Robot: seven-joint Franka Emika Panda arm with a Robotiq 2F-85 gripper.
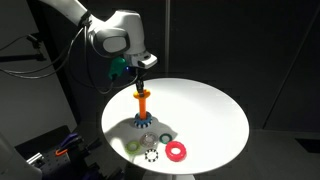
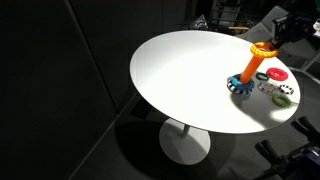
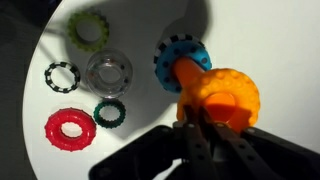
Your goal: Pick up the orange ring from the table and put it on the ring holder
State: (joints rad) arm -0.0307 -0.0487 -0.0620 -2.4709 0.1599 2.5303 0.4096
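The ring holder (image 1: 143, 108) stands on the round white table: an upright orange peg on a blue-teal toothed base (image 3: 180, 57). It also shows in an exterior view (image 2: 249, 73). My gripper (image 3: 200, 122) is shut on the orange ring (image 3: 222, 95), pinching its rim. The ring sits at the top of the peg, with the peg's end showing through its hole. In an exterior view the ring (image 1: 141, 93) is just under the gripper (image 1: 139, 82), and it also shows at the peg's top (image 2: 265, 48).
Near the holder's base lie a red ring (image 3: 69, 127), a dark green ring (image 3: 110, 112), a clear ring (image 3: 108, 72), a yellow-green ring (image 3: 89, 28) and a black-and-white ring (image 3: 61, 75). The table edge (image 1: 215, 160) lies just beyond them.
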